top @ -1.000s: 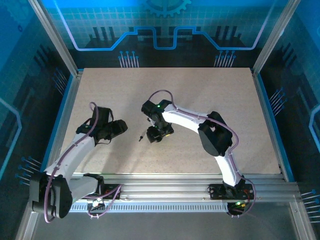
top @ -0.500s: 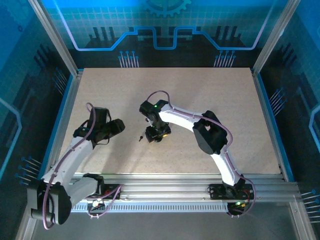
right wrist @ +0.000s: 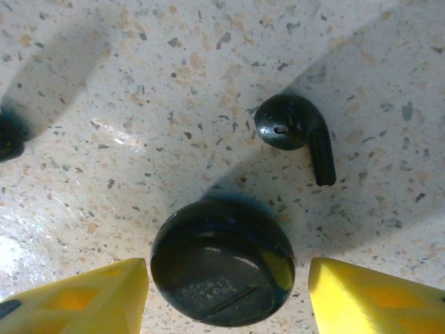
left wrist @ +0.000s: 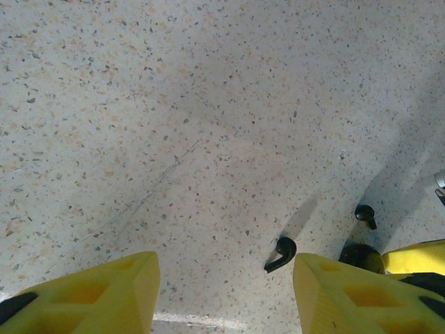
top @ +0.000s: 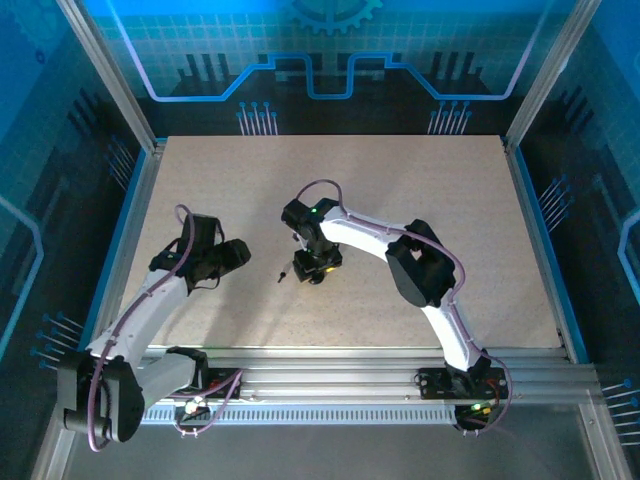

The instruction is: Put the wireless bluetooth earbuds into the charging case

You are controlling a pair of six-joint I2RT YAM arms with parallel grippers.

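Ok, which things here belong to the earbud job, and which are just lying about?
Job:
- black case
- earbud near it
- other earbud, a little further off

Not the job:
- table
- rail at the near edge
- blue wall panels

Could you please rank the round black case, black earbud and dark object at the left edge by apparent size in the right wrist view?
1. round black case, clearly largest.
2. black earbud.
3. dark object at the left edge, cropped by the frame, so its rank is unsure.
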